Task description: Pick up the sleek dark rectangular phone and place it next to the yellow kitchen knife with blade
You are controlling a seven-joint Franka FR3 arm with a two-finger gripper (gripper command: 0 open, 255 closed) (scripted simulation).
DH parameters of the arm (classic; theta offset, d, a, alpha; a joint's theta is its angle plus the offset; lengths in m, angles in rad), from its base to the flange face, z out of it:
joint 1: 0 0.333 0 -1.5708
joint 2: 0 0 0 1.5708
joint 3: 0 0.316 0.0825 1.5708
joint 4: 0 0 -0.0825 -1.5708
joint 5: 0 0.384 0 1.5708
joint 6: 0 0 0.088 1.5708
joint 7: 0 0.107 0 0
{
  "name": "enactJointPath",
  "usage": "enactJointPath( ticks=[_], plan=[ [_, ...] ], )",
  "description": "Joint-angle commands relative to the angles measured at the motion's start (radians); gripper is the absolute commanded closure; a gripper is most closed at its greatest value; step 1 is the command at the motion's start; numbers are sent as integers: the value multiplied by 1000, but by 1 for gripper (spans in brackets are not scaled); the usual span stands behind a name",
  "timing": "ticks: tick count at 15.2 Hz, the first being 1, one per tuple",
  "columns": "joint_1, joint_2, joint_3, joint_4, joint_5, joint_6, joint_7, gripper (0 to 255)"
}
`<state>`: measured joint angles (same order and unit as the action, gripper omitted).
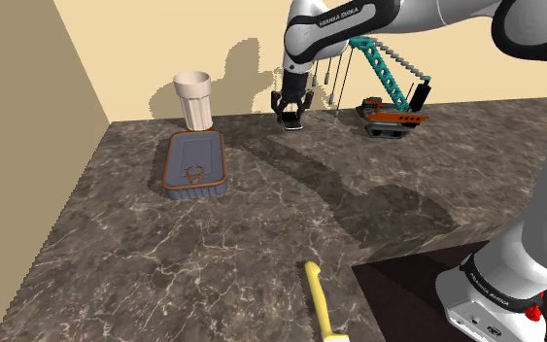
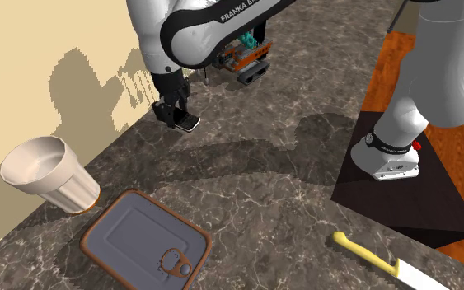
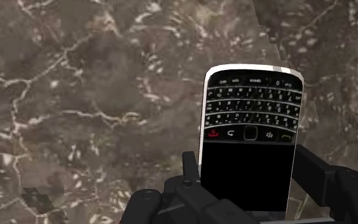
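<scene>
- A cup [image 1: 192, 97] and a flat tin [image 1: 195, 163] sit at the back left of the desk [image 1: 116, 253] in the shoulder view.
- The gripper [image 1: 291, 119] is near the wall edge, its fingers clasping the dark phone [image 3: 250, 127].
- The yellow knife [image 1: 320, 303] lies at the front edge, well apart from the phone, with open desk between them.
- A toy crane [image 1: 394, 97] stands at the back.

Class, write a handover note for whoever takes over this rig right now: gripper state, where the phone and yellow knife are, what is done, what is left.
Gripper: shut on the phone, clasped by its long edges.
Phone: in the gripper at the counter's far side, near the wall.
Knife: flat at the counter's near edge, beside the stand, well apart from the phone.
Done: the grasp.
Left: carry the phone across, set it down next to the knife, release.
</scene>
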<state>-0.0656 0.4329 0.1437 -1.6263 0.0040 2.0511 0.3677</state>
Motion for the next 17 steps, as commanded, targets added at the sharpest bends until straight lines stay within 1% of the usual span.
enactJointPath(
  ticks=[1, 7, 12, 17],
  plan=[
    [0, -5, 0, 20, 0, -25, 1, 255],
    [0, -28, 2, 67, 3, -96, 2, 255],
    [22, -203, 26, -188, 24, -12, 46, 255],
    [51, -360, 57, -396, 53, 45, 93, 255]
  ],
)
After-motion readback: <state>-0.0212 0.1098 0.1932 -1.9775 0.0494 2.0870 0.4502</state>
